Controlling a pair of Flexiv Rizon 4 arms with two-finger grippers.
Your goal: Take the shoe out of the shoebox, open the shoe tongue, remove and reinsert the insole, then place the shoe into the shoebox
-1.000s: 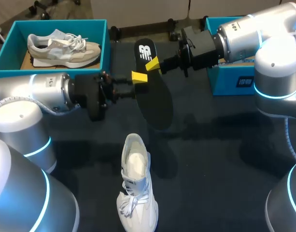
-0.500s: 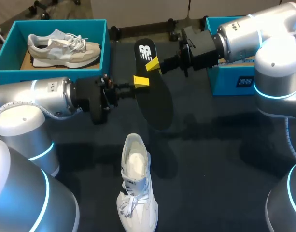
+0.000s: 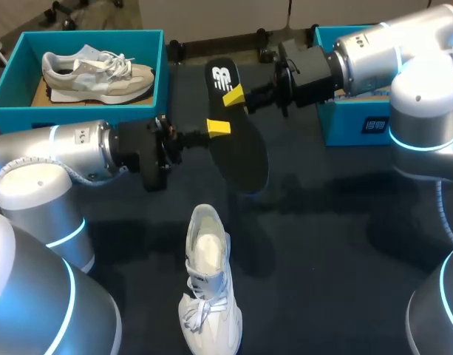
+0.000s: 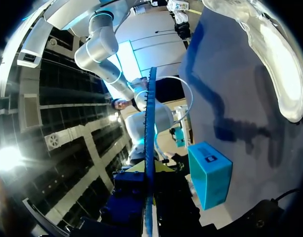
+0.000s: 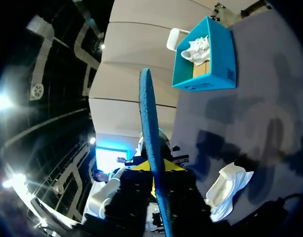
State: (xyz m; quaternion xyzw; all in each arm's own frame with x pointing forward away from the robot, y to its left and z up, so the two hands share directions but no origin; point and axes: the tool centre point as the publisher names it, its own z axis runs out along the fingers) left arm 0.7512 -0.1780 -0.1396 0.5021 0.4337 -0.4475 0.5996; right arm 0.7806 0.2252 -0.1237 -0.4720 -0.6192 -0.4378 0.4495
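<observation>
Black insole [image 3: 241, 159] pinched by left gripper [image 3: 217, 127] and right gripper [image 3: 233, 97]. It hangs beyond white shoe [image 3: 208, 281], forefoot end toward shoe's heel, axes roughly aligned.

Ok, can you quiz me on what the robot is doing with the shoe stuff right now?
1. True or false: the black insole lies flat on the table.
2. Where is the white shoe? A: in the teal box. B: on the table. C: in a pincer.
3. Fill the gap: the insole is gripped by ___ pincers.
Key: 1 false, it is held up in the air. 2 B. 3 both: the left pincer and the right pincer are each shut on it.
</observation>
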